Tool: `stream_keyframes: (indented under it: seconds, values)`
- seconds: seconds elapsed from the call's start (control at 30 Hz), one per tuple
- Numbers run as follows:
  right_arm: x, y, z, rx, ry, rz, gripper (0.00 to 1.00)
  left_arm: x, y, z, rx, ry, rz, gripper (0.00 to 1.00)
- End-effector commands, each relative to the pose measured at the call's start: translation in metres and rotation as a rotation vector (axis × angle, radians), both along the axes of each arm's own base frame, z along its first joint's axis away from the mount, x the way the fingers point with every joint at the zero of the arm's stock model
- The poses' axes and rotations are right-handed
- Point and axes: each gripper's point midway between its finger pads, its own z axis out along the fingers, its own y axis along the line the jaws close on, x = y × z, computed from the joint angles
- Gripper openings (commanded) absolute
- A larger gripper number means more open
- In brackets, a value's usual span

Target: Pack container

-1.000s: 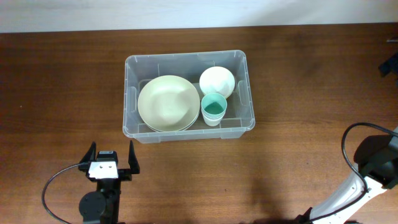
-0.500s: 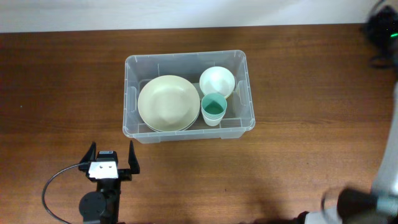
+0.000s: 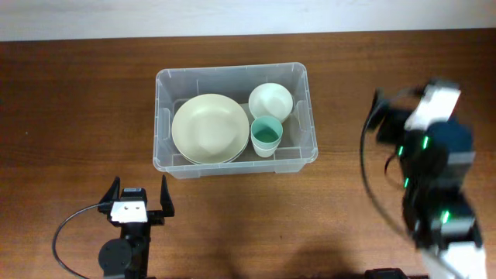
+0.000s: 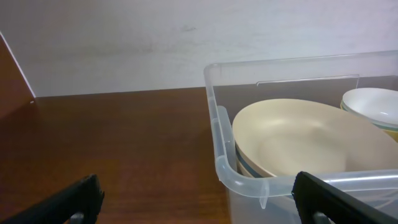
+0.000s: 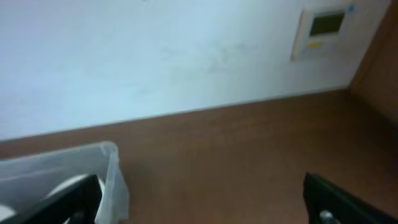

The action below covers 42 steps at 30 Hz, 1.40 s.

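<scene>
The container point(image 3: 232, 72) is a clear plastic bin at the table's middle. It holds a cream plate point(image 3: 210, 128), a white bowl point(image 3: 270, 101) and a green cup point(image 3: 266, 136). My left gripper point(image 3: 139, 195) is open and empty on the near side of the bin's left corner. In the left wrist view the gripper point(image 4: 199, 208) faces that corner point(image 4: 229, 168), with the plate point(image 4: 305, 140) and the bowl point(image 4: 373, 102) behind it. My right gripper point(image 3: 425, 99) is blurred, to the right of the bin. In the right wrist view the gripper point(image 5: 208, 202) is open and empty, with the bin's corner point(image 5: 112, 171) at its left.
The wooden table point(image 3: 77, 101) spreads left and right of the bin. A white wall point(image 5: 155, 50) runs along the far edge, with a small wall panel point(image 5: 324, 28) on it. A black cable point(image 3: 66, 232) loops beside the left arm.
My right arm has swung left from the right edge to the right of the bin, and is blurred with motion. The left arm and the bin's contents have not moved.
</scene>
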Motion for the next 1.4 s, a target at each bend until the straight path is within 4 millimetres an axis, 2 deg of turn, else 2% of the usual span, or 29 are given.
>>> stream_keyframes:
  seconds: [0.0,0.13,0.23,0.43,0.67,0.9,1.17,1.37]
  values:
    - [-0.03,-0.001,-0.02,-0.082,-0.041,0.009,0.99,0.0,-0.001,-0.001,-0.007,0.0,-0.009,0.99]
    - [-0.059,-0.001,-0.046,-0.117,-0.108,0.019,0.99,0.0,-0.001,-0.001,-0.007,0.0,-0.009,0.99]
    - [-0.074,0.003,-0.063,-0.131,-0.148,0.049,0.99,0.0,-0.001,-0.001,-0.007,0.0,-0.009,0.99]
    - [-0.088,0.025,-0.073,-0.208,-0.27,0.184,0.99,0.0,-0.001,-0.001,-0.007,0.0,-0.009,0.99]
    - [-0.094,0.031,-0.078,-0.207,-0.368,0.212,0.99,0.0,-0.001,-0.001,-0.007,0.0,-0.009,0.99]
    - [-0.091,0.032,-0.088,-0.206,-0.352,0.218,0.99,0.0,-0.001,-0.001,-0.007,0.0,-0.009,0.99]
    - [-0.084,0.033,-0.138,-0.197,-0.242,0.23,0.99,0.0,-0.001,-0.001,-0.007,0.0,-0.009,0.99]
    - [-0.084,0.033,-0.152,-0.191,-0.183,0.236,0.99,0.0,-0.001,-0.001,-0.007,0.0,-0.009,0.99]
